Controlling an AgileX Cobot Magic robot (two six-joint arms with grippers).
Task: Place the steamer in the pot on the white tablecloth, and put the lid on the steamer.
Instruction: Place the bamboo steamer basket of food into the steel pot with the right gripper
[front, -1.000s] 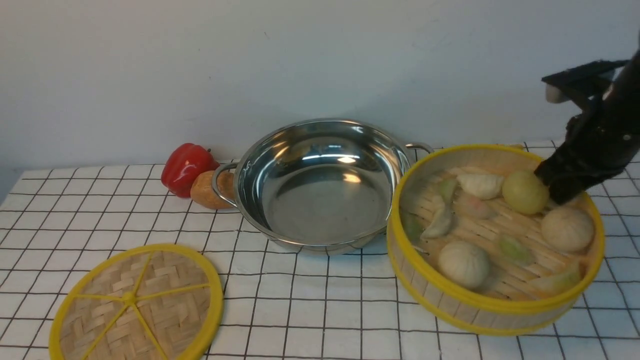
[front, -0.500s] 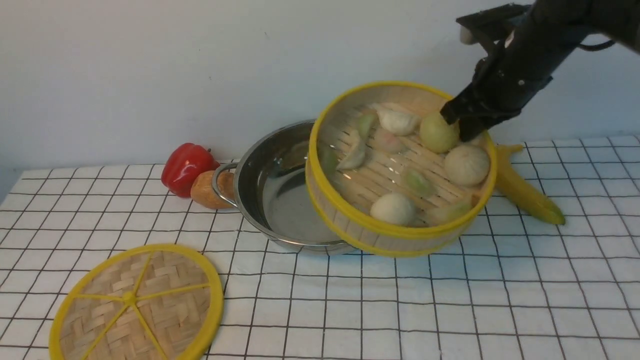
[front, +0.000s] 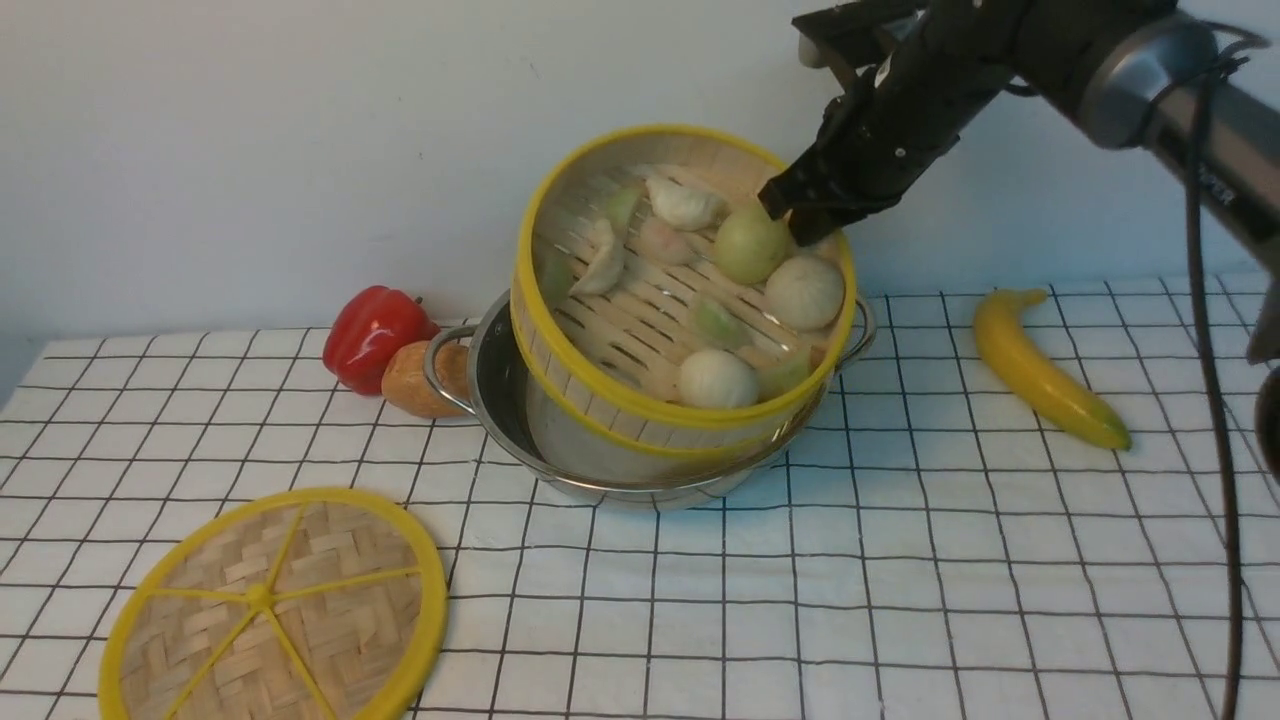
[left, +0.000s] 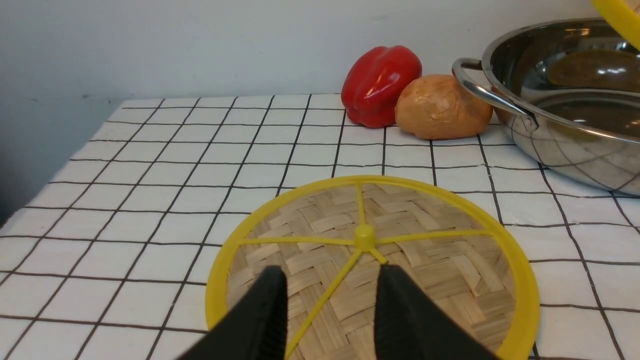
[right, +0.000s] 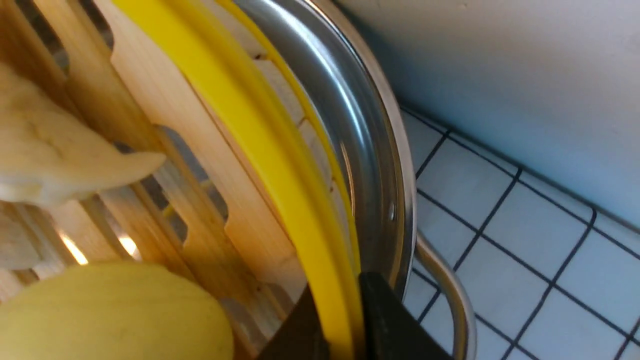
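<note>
The steamer, loaded with pale buns and dumplings, hangs tilted over the pot. Its near edge dips inside the steel rim and its far side is raised. My right gripper is shut on the steamer's far yellow rim, one finger on each side of the wall, just above the pot's edge. The lid lies flat on the white tablecloth at the front left. My left gripper hovers open over the lid, holding nothing; it is out of the front view.
A red pepper and a brown potato-like lump sit against the pot's left handle. A banana lies on the cloth to the right of the pot. A plain wall runs close behind the table.
My right gripper has lifted the steamer off the cloth at the right and carried it left over the pot, uncovering the banana. The lid and left gripper have not moved.
</note>
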